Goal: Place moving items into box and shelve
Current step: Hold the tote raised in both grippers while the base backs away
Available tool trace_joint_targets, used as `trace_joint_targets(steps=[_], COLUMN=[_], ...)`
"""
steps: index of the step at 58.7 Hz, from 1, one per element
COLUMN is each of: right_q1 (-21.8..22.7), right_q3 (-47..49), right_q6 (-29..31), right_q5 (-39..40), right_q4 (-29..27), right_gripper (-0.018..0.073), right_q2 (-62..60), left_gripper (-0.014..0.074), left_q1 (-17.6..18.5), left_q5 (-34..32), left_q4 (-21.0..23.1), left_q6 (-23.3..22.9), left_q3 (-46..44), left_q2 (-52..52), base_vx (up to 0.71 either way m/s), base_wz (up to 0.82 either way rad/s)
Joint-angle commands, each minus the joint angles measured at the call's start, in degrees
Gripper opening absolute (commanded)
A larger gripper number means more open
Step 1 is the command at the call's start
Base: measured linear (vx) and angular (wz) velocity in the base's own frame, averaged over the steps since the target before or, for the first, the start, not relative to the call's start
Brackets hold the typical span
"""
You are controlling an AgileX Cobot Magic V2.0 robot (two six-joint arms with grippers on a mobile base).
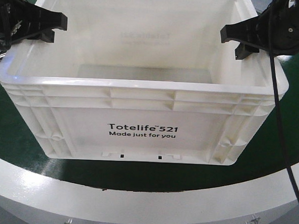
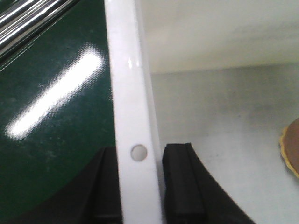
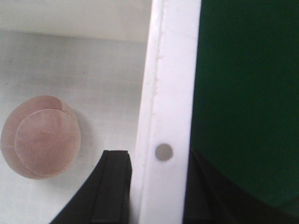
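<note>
The box (image 1: 140,104), a large white crate printed "Totelife 521", is held up off the dark green surface by both grippers. My left gripper (image 1: 55,28) is at its left rim and my right gripper (image 1: 232,42) at its right rim. In the left wrist view the left gripper (image 2: 140,154) has one black finger on each side of the rim (image 2: 128,93), shut on it. The right gripper (image 3: 156,156) clamps the opposite rim (image 3: 173,70) the same way. A pinkish-tan stitched ball (image 3: 39,137) lies on the box floor. A tan ball's edge (image 2: 290,147) shows inside too; the front view hides both.
The green surface (image 1: 19,136) is ringed by a white round base (image 1: 36,196). A black cable (image 1: 282,147) hangs down from the right arm past the box's right corner. Chrome bars (image 2: 28,14) run beyond the box's left side.
</note>
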State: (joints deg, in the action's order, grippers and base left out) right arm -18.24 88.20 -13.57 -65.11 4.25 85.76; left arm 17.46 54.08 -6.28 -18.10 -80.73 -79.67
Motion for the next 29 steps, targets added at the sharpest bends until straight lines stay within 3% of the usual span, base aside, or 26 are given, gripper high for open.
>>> trace_joint_targets(steps=[1,29], right_q1=[0.51,0.51], right_q3=[2.32,2.32], right_q6=[0.82,0.81], right_q5=[6.33,7.12], right_q4=[2.63,2.94], right_gripper=[-0.0005,-0.0005], right_q2=[-3.82,-4.22], left_gripper=[-0.0001,-0.0001], left_q1=[-0.29,-0.29], left_q5=[-7.92,-8.42], left_q4=[-2.54,-2.54], left_q6=[-0.04,0.02], left_q3=[-2.17,-2.17], left_q2=[3.97,4.75], base_vx=[0.00,0.00], base_wz=[0.00,0.00])
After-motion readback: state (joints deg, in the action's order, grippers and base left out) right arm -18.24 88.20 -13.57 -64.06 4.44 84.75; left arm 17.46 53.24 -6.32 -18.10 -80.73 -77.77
